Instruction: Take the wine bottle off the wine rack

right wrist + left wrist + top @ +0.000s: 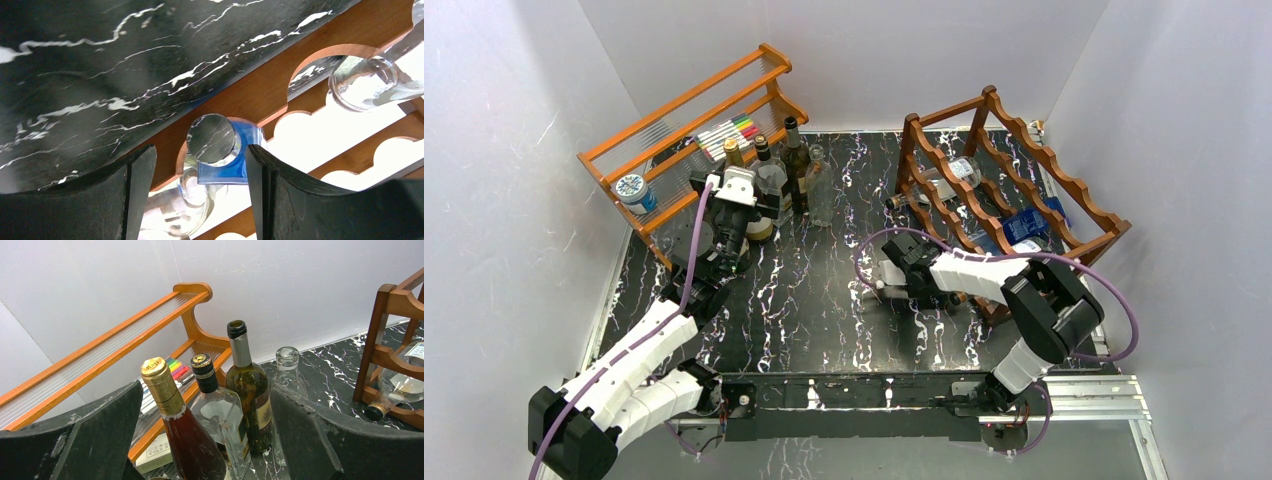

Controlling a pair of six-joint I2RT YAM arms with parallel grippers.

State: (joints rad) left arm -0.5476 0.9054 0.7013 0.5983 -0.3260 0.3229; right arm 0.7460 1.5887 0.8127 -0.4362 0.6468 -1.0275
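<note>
While the right gripper (200, 150) stood with its jaws open just in front of the rack (260, 95), the blue bottle (215, 140) lay in a low tier of the rack, its mirrored cap poking through a scallop toward the fingers, no contact showing; 1 clear bottle (362, 82) showed through the next scallop; the left gripper (206, 387), also open and empty, hovered well apart from the rack. The risks, as I judged them: the smooth cap could slip from the pads; a skewed pull could jam the bottle against the rail and drag the rack.
</note>
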